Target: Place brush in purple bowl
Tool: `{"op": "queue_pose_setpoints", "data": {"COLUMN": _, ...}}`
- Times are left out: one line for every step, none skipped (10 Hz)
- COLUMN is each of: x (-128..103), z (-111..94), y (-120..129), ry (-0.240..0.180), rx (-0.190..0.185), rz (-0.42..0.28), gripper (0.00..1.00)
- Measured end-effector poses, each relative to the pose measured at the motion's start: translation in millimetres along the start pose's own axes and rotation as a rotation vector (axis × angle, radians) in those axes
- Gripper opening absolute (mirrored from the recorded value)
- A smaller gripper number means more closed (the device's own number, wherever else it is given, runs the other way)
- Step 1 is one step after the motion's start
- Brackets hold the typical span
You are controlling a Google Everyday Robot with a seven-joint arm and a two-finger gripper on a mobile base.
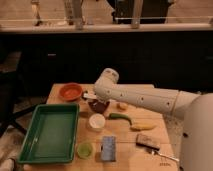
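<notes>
The hand (95, 97), partly hidden behind the white wrist, sits over the round dark-purple bowl (99, 105); the gripper's white body (89, 96) juts out beside it above the bowl; next, likely release.

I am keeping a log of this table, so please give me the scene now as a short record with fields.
tool: at the arm's end, over the purple bowl's left rim
gripper: white body shows left of the arm, above the bowl
purple bowl: table centre, mostly under the arm
orange bowl: back left
green tray: front left
white cup: in front of the purple bowl
</notes>
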Motion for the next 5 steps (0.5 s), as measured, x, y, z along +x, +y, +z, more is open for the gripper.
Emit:
{"op": "queue_pose_setpoints", "data": {"x": -0.6, "z": 3.1, "y": -0.8, "ry": 0.004, "rx": -0.006, "rz": -0.001, "gripper": 0.0}}
{"op": "queue_pose_setpoints", "data": {"x": -2.8, "z": 6.8, "y": -1.2, "ry": 0.007, "rx": -0.012, "rz": -0.005, "gripper": 0.0}}
{"op": "queue_pose_setpoints", "data": {"x": -4.8, "z": 8.3, "y": -2.0, "ry": 0.008, "rx": -0.015, "rz": -0.008, "gripper": 0.0}}
{"op": "queue_pose_setpoints", "data": {"x": -4.6, "z": 10.8, "y": -2.8, "ry": 0.011, "rx": -0.022, "rz": -0.008, "gripper": 0.02}}
{"op": "queue_pose_setpoints", "data": {"x": -4.4, "z": 11.0, "y": -2.9, "ry": 0.012, "rx": -0.023, "rz": -0.008, "gripper": 0.02}}
